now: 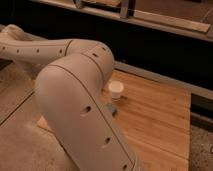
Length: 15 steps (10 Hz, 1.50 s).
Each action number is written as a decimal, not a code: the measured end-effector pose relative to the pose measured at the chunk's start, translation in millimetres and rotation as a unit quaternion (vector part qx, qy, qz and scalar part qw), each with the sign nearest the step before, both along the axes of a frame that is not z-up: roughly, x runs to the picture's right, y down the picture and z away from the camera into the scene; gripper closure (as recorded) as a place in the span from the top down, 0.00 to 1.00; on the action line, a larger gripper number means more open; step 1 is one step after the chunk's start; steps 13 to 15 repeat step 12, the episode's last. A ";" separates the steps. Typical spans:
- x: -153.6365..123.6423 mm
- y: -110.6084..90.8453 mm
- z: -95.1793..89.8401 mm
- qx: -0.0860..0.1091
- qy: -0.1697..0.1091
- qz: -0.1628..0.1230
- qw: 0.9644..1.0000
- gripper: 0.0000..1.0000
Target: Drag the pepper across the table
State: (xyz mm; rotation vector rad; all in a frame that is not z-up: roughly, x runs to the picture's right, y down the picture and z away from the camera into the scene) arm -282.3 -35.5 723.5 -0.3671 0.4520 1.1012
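Nowhere visible: the pepper. No red-orange shape shows on the bare part of the table [160, 115], and the robot arm [75, 100] covers the table's left and near-left part, so where the pepper lies cannot be told. The gripper is out of view too, past or behind the arm, so whether it is wide, narrow or holding anything cannot be told.

The table is light brown wood with plank lines running left-far to right-near, and it fills the right half of the scene. The arm is big, cream-white and smooth, with small dark round holes along its shell. One link comes in from the far left, bends at a rounded joint [97, 55] over the table's far-left edge, and a thicker link runs down toward the near bottom edge.

A small white cup [116, 90] stands upright on the table just right of the joint. Nearer, a small blue-grey object [113, 110] peeks out from behind the arm's edge; most of it is hidden and its kind is unclear.

A pale strip [165, 79] runs along the table's far edge, with a dark wall [150, 47] behind it. A light rail [165, 22] crosses the top. Speckled grey floor [20, 135] lies at near left.
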 end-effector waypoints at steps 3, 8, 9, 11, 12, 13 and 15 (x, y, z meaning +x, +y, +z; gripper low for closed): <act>0.9 -0.4 -2.1 0.003 -0.005 0.008 1.000 0.80; -0.6 0.2 -2.5 0.003 -0.006 0.007 1.000 0.80; -0.7 0.4 -2.4 0.003 -0.006 0.007 1.000 0.80; -0.5 0.4 -2.4 0.002 -0.006 0.007 1.000 0.80; -0.2 0.4 -2.2 0.002 -0.005 0.007 1.000 0.80; -0.2 0.4 -2.2 0.002 -0.005 0.007 1.000 0.80; -0.2 0.4 -2.2 0.002 -0.005 0.007 1.000 0.80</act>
